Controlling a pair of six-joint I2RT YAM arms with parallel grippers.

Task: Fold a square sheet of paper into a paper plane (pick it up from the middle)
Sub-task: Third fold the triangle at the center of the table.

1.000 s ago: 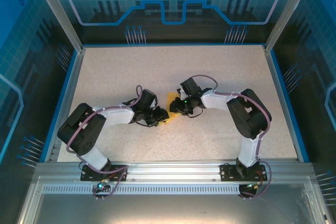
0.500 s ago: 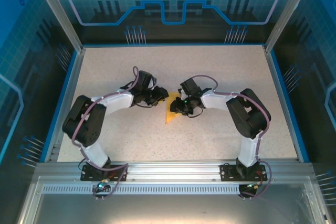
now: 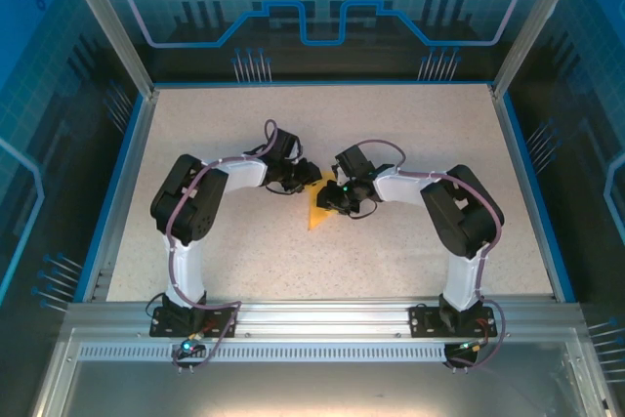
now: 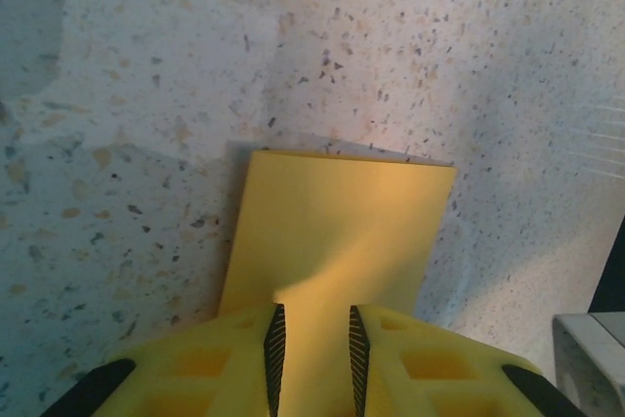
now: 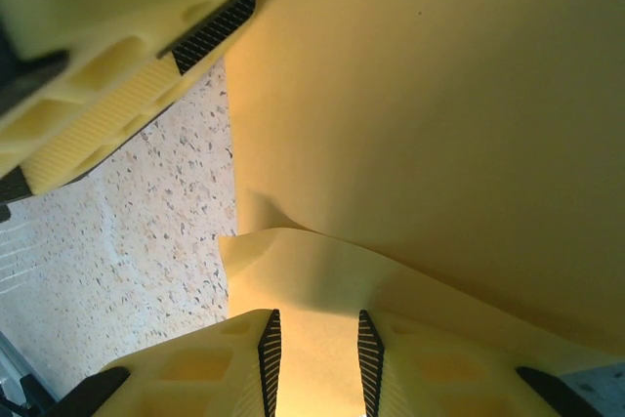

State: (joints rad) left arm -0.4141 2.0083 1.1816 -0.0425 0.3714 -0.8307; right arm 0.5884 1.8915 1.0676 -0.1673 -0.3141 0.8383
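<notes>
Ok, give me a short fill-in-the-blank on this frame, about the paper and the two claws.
1. In the left wrist view, the paper runs out across the table from between the left claw's two ___.
2. In the right wrist view, above the right claw, the upper-left corner shows a finger of the ___ claw.
3. Seen from above, both claws meet near the ___ of the table.

Missing words: fingers; left; middle
</notes>
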